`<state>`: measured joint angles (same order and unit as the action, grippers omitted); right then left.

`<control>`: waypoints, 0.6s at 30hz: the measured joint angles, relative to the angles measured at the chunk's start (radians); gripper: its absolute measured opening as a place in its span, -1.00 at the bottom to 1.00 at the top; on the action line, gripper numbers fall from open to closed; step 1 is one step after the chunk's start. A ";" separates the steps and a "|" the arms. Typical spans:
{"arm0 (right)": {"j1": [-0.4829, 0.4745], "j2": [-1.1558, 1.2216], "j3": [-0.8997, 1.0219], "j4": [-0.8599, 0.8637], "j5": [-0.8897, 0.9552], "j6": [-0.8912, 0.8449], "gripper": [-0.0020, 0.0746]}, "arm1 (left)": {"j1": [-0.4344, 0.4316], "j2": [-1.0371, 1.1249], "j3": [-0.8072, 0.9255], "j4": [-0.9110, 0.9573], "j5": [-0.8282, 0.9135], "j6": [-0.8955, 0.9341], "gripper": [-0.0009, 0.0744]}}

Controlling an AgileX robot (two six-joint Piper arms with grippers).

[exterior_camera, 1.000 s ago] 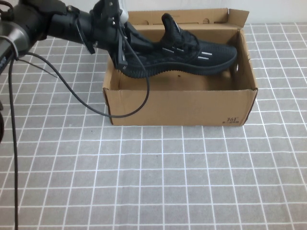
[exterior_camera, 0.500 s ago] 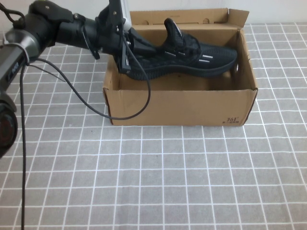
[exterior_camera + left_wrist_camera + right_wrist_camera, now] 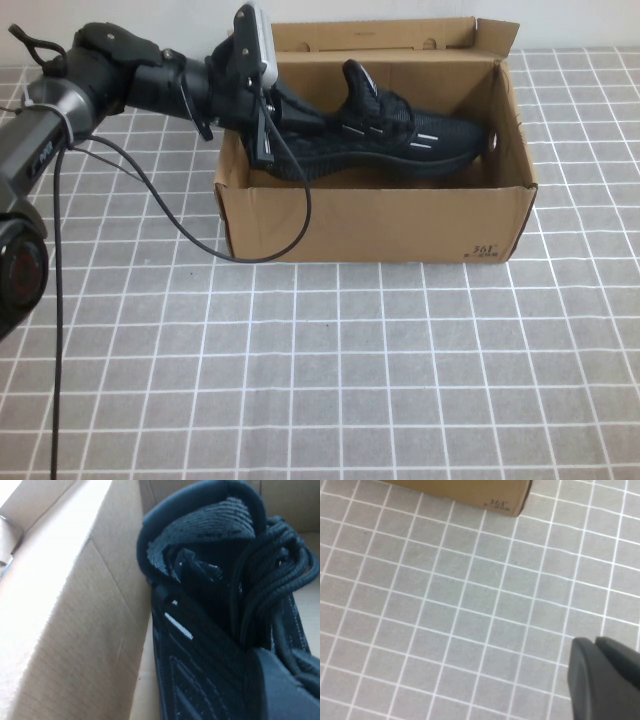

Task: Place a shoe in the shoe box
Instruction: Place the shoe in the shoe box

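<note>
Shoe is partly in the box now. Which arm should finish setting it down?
Left. The left gripper is shut on the heel of the shoe, which hangs inside the shoe box. The right gripper is shut, over bare table, away from the box.

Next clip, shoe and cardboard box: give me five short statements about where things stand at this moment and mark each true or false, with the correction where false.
1. The left gripper is shut on the heel end of the shoe. True.
2. The shoe lies on the table in front of the shoe box. False: it is inside the open box, toe toward the robot's right.
3. The box flaps are closed over the shoe. False: the box is open at the top, and the shoe shows from above.
4. The right gripper is shut over the checked tablecloth, away from the shoe. True.
5. Both arms are holding the shoe. False: only the left arm reaches it.
</note>
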<state>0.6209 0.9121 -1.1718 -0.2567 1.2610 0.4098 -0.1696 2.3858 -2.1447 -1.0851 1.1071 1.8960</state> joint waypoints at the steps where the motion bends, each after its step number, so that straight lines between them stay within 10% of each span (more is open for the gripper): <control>1: 0.000 0.000 0.000 0.008 0.000 0.000 -0.99 | 0.000 0.000 0.000 -0.001 -0.009 0.001 -0.93; 6: 0.000 0.000 0.000 0.026 0.000 0.000 -0.99 | 0.000 0.000 -0.002 -0.013 -0.047 -0.043 -0.86; 13: 0.000 0.000 0.000 0.028 0.000 0.000 -0.99 | 0.000 0.000 -0.002 -0.042 -0.084 -0.164 -0.04; 18: 0.000 0.000 0.000 0.028 0.000 0.000 -0.99 | 0.000 -0.030 -0.002 -0.033 -0.088 -0.324 0.14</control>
<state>0.6209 0.9121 -1.1718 -0.2290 1.2610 0.4098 -0.1696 2.3562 -2.1464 -1.1179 1.0190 1.5718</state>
